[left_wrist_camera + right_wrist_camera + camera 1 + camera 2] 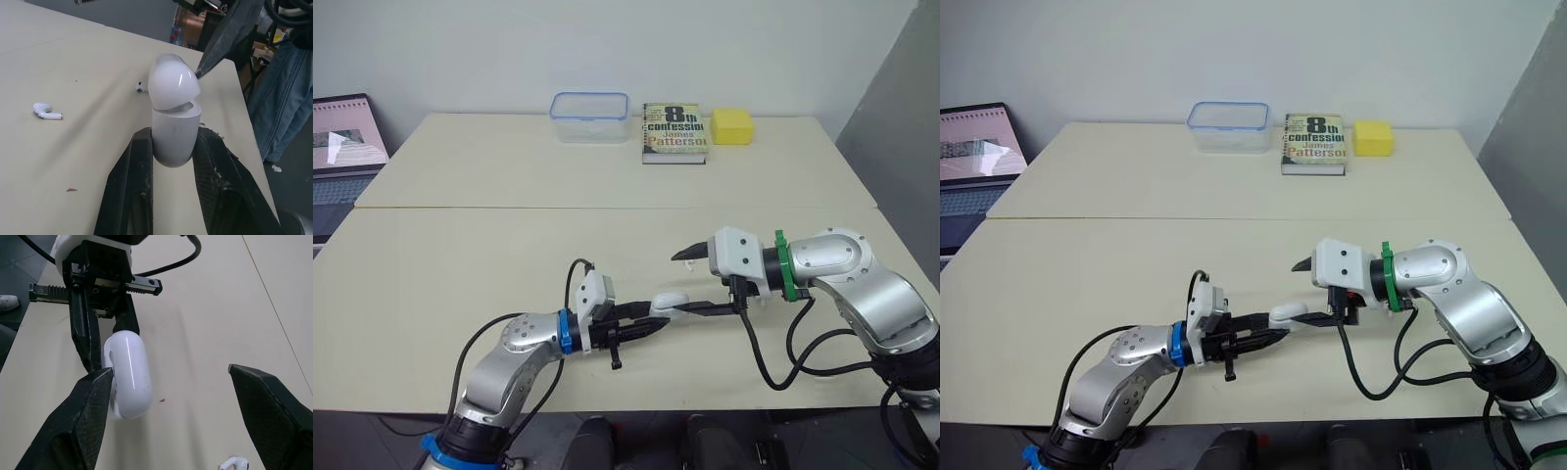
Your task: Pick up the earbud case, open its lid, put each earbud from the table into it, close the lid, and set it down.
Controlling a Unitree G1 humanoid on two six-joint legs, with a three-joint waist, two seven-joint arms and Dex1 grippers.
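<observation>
The left gripper is clenched on the white earbud case over the near middle of the table, lid ajar, with the spread right gripper touching one fingertip to that lid, and an earbud and a second earbud lying on the tabletop nearby.

Glossy smooth white plastic earbud case, matt cream table, clear plastic container

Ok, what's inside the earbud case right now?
The inside of the case is hidden: the lid, only cracked open, covers it. One earbud and a second earbud lie on the table, outside it.
</observation>
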